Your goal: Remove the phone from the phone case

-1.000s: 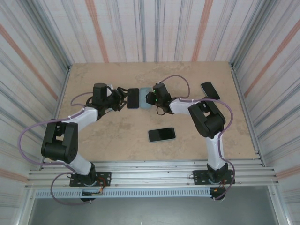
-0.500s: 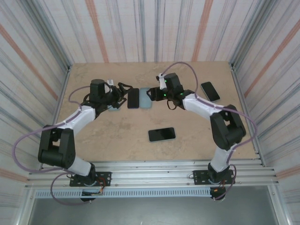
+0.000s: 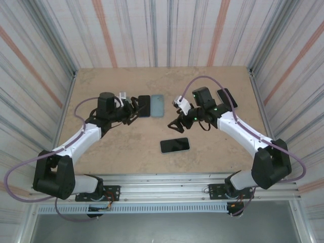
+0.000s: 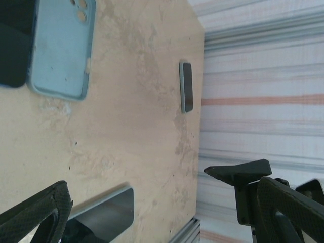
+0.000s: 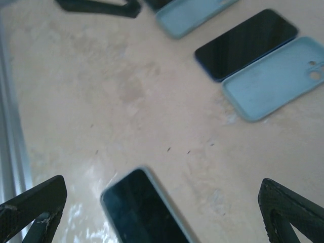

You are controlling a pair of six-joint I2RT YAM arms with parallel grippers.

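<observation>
The phone (image 3: 144,106) is out of the case (image 3: 157,105). Both lie flat on the table (image 3: 126,147) toward its far middle, side by side with their long edges touching. The phone's screen is dark. The case is pale blue, hollow side up, with camera holes at one end. Any lettering on either is too small for me to read.

My left gripper (image 3: 132,108) sits just to the left of the phone, its fingers (image 4: 35,215) spread wide with nothing between them. My right gripper (image 3: 175,123) hangs to the right of the case and nearer the front, apart from it, also spread wide and empty.

In my right wrist view a second phone (image 5: 144,210) lies below between the fingers, dark-screened and blurred, well apart from the case. A third phone (image 4: 186,87) lies near the table's right edge.
</observation>
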